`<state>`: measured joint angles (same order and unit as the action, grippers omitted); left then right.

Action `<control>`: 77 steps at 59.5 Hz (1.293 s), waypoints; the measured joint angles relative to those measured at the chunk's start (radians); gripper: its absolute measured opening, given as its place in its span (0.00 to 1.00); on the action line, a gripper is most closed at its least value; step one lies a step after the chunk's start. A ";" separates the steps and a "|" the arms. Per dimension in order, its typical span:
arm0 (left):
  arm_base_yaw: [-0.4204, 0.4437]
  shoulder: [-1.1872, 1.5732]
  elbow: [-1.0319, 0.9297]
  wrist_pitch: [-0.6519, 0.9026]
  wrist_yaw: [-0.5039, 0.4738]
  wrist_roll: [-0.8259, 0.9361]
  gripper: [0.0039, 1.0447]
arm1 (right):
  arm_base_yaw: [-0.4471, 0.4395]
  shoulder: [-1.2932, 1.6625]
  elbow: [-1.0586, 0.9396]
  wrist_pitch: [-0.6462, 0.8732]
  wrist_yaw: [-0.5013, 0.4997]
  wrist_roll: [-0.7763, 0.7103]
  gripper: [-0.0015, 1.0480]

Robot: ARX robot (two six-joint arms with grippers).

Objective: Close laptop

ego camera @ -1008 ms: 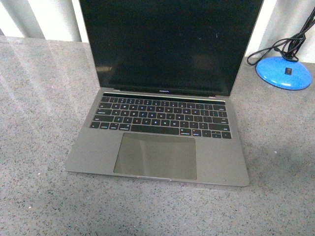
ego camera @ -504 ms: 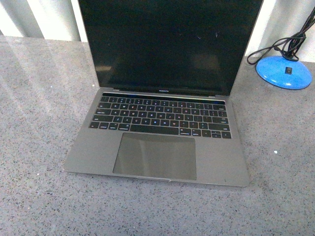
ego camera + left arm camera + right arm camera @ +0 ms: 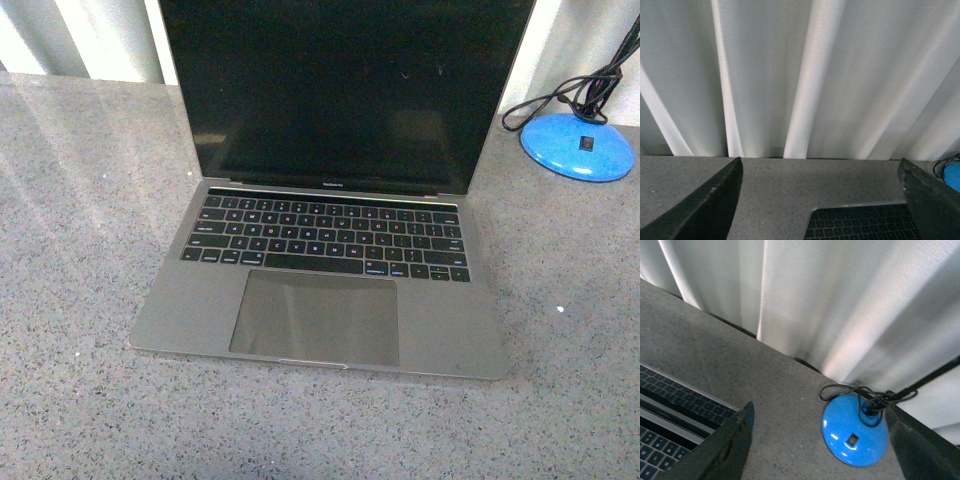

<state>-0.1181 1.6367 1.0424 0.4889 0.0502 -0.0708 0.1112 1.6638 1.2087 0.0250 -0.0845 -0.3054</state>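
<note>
The laptop (image 3: 320,300) lies open near the middle of the bench (image 3: 80,250), with the keyboard toward the robot. Its black screen (image 3: 340,90) stands close to upright, and the top edge is cut off by the front view. Nothing touches it and the lid has not begun to drop, so I judge the task to be at its start, in the approach step. Neither arm shows in the front view. The left tool (image 3: 820,167) is spread wide and empty, with a corner of the screen visible low between its fingers and the curtain (image 3: 805,75) beyond. The right tool (image 3: 819,412) is also spread and empty, looking over the laptop's right side and the blue lamp base (image 3: 855,432) with its cord (image 3: 860,392). The next move likely calls for one tool to reach the screen's top edge and press it forward and down about the hinge. The right arm would need to keep clear of the lamp base near that side.
</note>
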 joint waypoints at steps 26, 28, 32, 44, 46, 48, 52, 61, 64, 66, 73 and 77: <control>-0.064 0.186 0.212 -0.035 -0.001 -0.021 0.03 | 0.035 0.093 0.085 0.047 -0.073 0.056 0.01; -0.068 0.193 0.219 -0.039 0.001 -0.015 0.03 | 0.035 0.102 0.092 0.047 -0.079 0.058 0.01; -0.075 0.209 0.232 -0.048 0.003 -0.013 0.03 | 0.035 0.124 0.116 0.047 -0.084 0.059 0.01; -0.090 0.253 0.287 -0.096 0.009 -0.017 0.03 | 0.040 0.188 0.187 0.045 -0.106 0.070 0.01; -0.092 0.259 0.294 -0.105 0.010 -0.016 0.03 | 0.040 0.197 0.200 0.043 -0.105 0.074 0.01; -0.092 0.267 0.307 -0.121 0.010 -0.016 0.03 | 0.042 0.208 0.212 0.043 -0.105 0.078 0.01; -0.092 0.278 0.326 -0.156 0.012 -0.012 0.03 | 0.042 0.229 0.238 0.034 -0.109 0.097 0.01; -0.085 0.311 0.373 -0.254 0.014 -0.017 0.03 | 0.046 0.272 0.273 0.030 -0.118 0.152 0.01; -0.083 0.319 0.385 -0.275 0.012 -0.012 0.03 | 0.047 0.282 0.277 0.033 -0.120 0.165 0.01; -0.081 0.322 0.390 -0.283 0.008 -0.012 0.03 | 0.048 0.288 0.279 0.036 -0.121 0.171 0.01; -0.079 0.340 0.416 -0.323 0.002 -0.009 0.03 | 0.053 0.312 0.288 0.045 -0.131 0.209 0.01; -0.079 0.346 0.423 -0.338 0.002 -0.009 0.03 | 0.056 0.322 0.293 0.049 -0.140 0.230 0.01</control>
<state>-0.1967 1.9823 1.4654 0.1505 0.0517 -0.0795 0.1677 1.9854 1.5017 0.0742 -0.2241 -0.0750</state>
